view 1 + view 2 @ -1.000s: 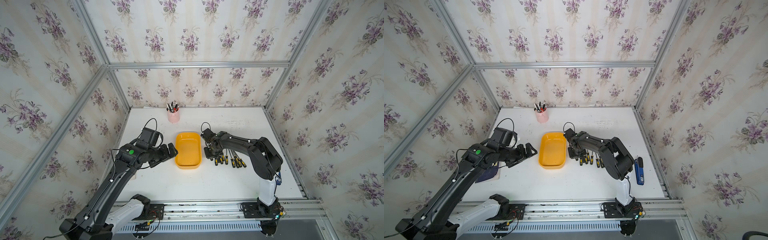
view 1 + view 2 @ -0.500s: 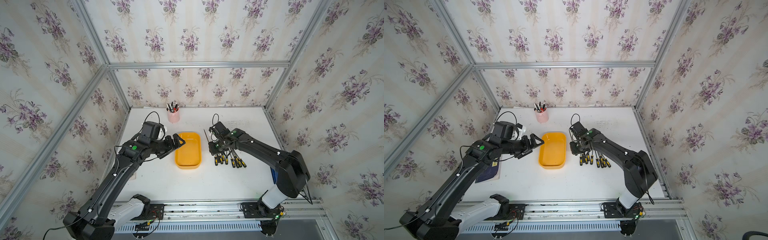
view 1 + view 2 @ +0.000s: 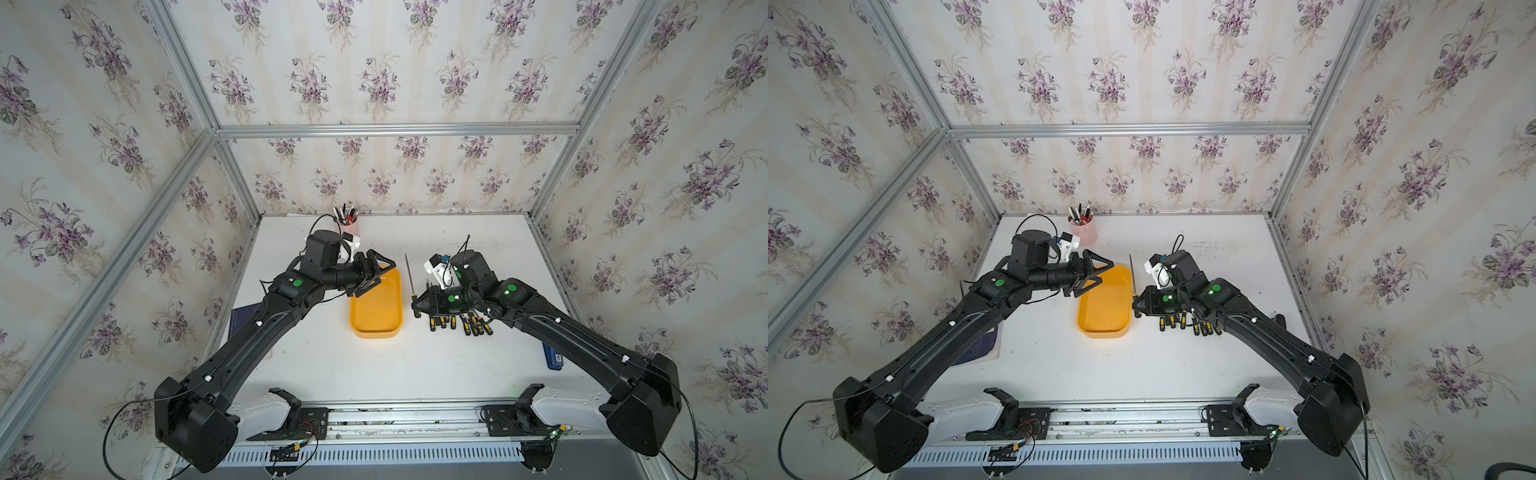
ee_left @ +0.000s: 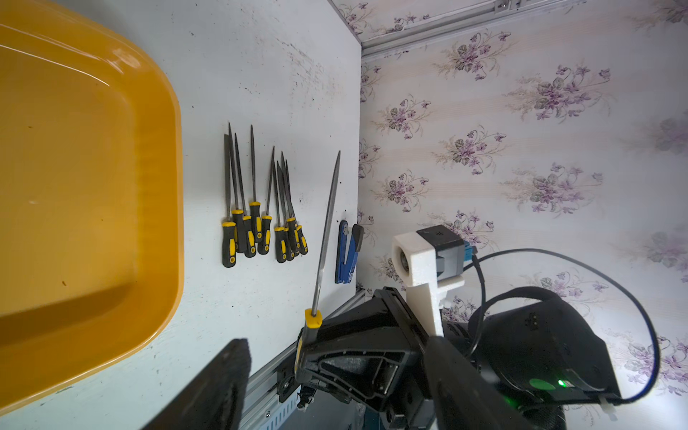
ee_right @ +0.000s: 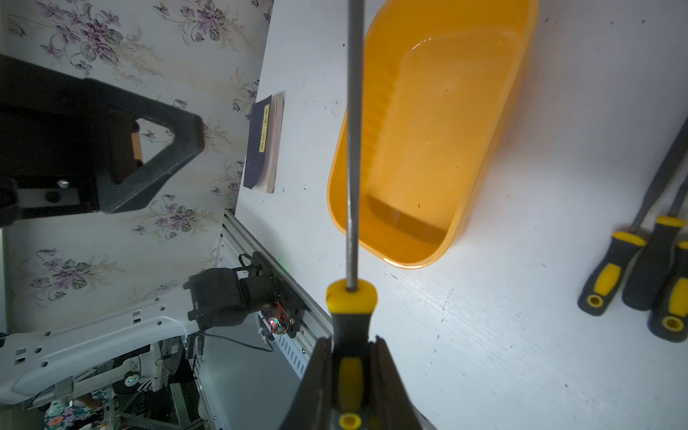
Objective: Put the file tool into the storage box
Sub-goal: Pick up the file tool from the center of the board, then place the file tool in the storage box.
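Up it comes. The right gripper (image 5: 348,357), which was down among the files on the table (image 3: 374,374) a second ago, is now clenched on the black-and-yellow handle of one file (image 5: 352,149) and has it in the air. The shaft points at the far wall, along the box's long side. In both top views the file hangs just beside the right rim of the box (image 3: 376,309), not yet over it. The pick looks done, and what's next is most likely a handover to the left gripper before the drop.

Farther back, the left gripper (image 3: 377,275) has swung in from the box's near left side. It is now over the far left corner with its jaws apart and nothing between them.

Around the action, a blue stapler (image 3: 552,357) lies near the right edge and a dark book (image 5: 262,145) near the left edge, both well clear. The spare files (image 4: 260,223) lie in a row right of the box, partly under the right arm in a top view. The pen cup (image 3: 348,226) stands against the back wall.

The one thing to watch is that left gripper — it is moving toward the held file with its jaws starting to close, so I'd say it means to take it.
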Controlling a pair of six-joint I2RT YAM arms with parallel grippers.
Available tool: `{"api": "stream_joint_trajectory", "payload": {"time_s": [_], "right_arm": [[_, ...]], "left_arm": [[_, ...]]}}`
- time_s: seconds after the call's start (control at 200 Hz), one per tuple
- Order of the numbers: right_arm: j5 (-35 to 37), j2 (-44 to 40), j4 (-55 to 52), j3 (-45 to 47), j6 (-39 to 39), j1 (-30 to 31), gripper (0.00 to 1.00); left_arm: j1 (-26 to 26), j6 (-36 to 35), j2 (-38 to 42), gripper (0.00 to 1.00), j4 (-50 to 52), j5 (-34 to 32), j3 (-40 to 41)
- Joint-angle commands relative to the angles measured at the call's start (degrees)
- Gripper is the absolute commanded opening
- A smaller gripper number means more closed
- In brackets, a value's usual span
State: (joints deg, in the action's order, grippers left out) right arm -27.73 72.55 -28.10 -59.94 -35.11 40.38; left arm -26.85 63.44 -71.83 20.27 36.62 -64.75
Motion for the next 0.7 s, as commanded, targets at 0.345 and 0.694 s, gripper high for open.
{"api": "stream_joint_trajectory", "payload": {"time_s": [0.345,0.694], "right_arm": [[-1.6,-1.3,5.5,2.5,-4.4,0.8,0.0],[-1.2,-2.5,6.3,4.5,-5.2,1.0,0.0]], "left_arm": [[-5.0,-3.1,-12.4,0.56,0.5,-0.6,-7.1],[-5.7,-4.9,-17.0,0.31,2.0,-1.0,-9.1]]}}
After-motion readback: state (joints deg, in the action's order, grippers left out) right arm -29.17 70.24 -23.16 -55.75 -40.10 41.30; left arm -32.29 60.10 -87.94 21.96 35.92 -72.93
